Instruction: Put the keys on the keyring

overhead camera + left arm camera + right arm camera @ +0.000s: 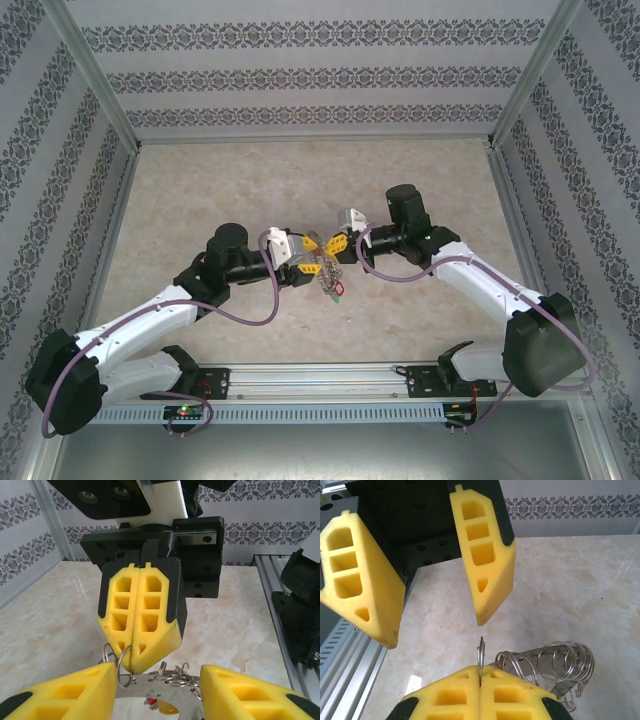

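The keyring [170,689], a flat silver hoop fringed with several small split rings, hangs between the two grippers over the table. In the right wrist view the keyring [555,661] lies low on the right. My right gripper [480,677] is shut on one small split ring [480,652] that stands up from the hoop's rim. From the left wrist that right gripper [131,667] comes down from above. My left gripper [159,677] is open, one finger on each side of the hoop. Keys with a red tag [150,700] and a green tag [172,710] dangle below. From above, the keyring [333,280] hangs under the grippers.
The marble-patterned table [200,190] is walled by patterned panels [300,70] at the back and sides. An aluminium rail [320,380] runs along the near edge with both arm bases on it. The left gripper [318,262] and right gripper [328,250] meet mid-table.
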You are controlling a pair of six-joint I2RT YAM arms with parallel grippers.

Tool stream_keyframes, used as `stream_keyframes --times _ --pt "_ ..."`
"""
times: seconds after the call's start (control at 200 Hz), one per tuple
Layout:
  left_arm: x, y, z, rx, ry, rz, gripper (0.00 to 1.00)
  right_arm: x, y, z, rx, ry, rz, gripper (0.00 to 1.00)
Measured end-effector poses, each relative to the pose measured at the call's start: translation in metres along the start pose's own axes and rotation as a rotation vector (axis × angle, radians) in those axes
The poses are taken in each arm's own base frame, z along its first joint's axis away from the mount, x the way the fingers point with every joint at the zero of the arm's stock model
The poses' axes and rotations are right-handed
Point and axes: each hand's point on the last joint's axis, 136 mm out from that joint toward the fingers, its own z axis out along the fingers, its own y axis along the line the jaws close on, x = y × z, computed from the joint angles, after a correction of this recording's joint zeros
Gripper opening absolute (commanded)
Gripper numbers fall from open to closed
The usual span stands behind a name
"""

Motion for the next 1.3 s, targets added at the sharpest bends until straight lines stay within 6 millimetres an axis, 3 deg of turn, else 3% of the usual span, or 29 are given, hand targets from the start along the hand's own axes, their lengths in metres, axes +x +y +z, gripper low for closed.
stream_keyframes --times 0.31,0.5,0.625,0.814,0.969,1.114,1.224,1.299 --pt "0.006 -0.003 0.003 0.031 0.045 0.004 0.51 0.004 0.001 0.001 0.000 0.015 0.004 0.00" --pt "0.014 0.003 0.001 -0.010 0.102 0.024 0.48 0.006 0.004 0.001 -0.008 0.024 -0.012 0.00" --pt "0.009 0.010 -0.006 -0.062 0.101 0.050 0.41 0.009 0.010 0.003 -0.021 0.041 -0.029 0.00" --pt "0.010 0.012 -0.011 -0.041 0.149 0.064 0.39 0.018 0.020 0.009 -0.029 0.106 -0.091 0.00" --pt "0.013 0.009 -0.007 0.009 0.189 0.068 0.38 0.033 0.025 0.017 0.021 0.208 -0.227 0.00" --pt "0.026 0.007 -0.008 0.013 0.216 0.048 0.40 0.071 0.030 0.023 0.071 0.345 -0.322 0.00" --pt "0.047 0.004 -0.009 0.005 0.255 0.019 0.39 0.083 0.026 0.023 0.087 0.375 -0.288 0.00" --pt "0.054 0.005 -0.010 -0.006 0.272 0.003 0.38 0.084 0.014 0.021 0.103 0.353 -0.165 0.00"
